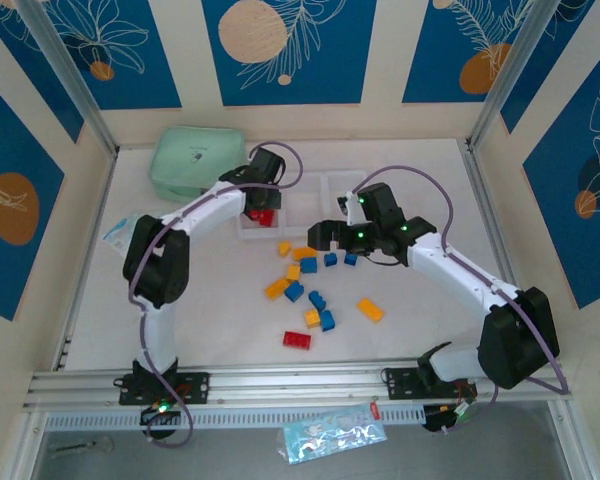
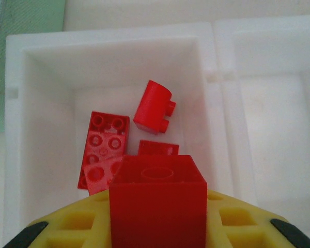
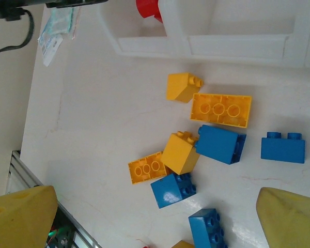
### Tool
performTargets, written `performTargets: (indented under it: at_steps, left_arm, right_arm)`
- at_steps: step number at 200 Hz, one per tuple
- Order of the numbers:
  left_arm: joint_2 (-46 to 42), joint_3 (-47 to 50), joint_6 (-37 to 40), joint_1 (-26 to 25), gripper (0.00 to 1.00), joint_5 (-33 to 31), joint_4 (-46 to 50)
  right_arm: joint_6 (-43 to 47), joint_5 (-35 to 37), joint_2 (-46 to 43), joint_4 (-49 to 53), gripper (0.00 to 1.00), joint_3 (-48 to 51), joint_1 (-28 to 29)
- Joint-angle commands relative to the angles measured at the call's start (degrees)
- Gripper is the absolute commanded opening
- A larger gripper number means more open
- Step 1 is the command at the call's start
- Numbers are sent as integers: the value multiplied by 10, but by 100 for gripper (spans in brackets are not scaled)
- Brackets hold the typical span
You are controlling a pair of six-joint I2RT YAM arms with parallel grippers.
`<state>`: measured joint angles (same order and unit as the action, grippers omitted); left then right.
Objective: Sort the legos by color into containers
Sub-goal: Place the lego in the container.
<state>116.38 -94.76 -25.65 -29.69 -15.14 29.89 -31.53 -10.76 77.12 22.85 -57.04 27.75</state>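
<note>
Left tool (image 2: 158, 230) pinching square red brick (image 2: 157, 199) above bin (image 2: 108, 39) | oblong red brick (image 2: 104, 150) flat, long axis front-to-back | right tool (image 3: 157, 217) spread over table (image 3: 93, 129)

Three joined containers (image 1: 335, 187) sit at the back of the surface (image 1: 430, 160), a pouch (image 1: 195, 160) behind them to the left. Several legos (image 2: 104, 147) lie in the leftmost container, the left claw (image 2: 157, 227) above it gripping another; more lie scattered in front.
</note>
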Motion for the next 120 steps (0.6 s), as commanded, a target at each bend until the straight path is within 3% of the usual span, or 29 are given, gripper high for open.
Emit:
performTargets:
  at_steps: [1,22,54,120]
  left_arm:
    - [23,-38,-1,10,27,-21,28]
    - [35,-58,4,10,44,-27,40]
    - [23,-63,14,10,54,-24,52]
    - [-118,34,-3,-16,61,33,94]
  right_arm:
    - [12,-14,5,-10,99,-9,-4]
    - [22,-19,8,-2,99,-16,-4]
    - [37,-17,8,14,99,-24,-1]
    - [50,-17,-4,80,99,-39,14]
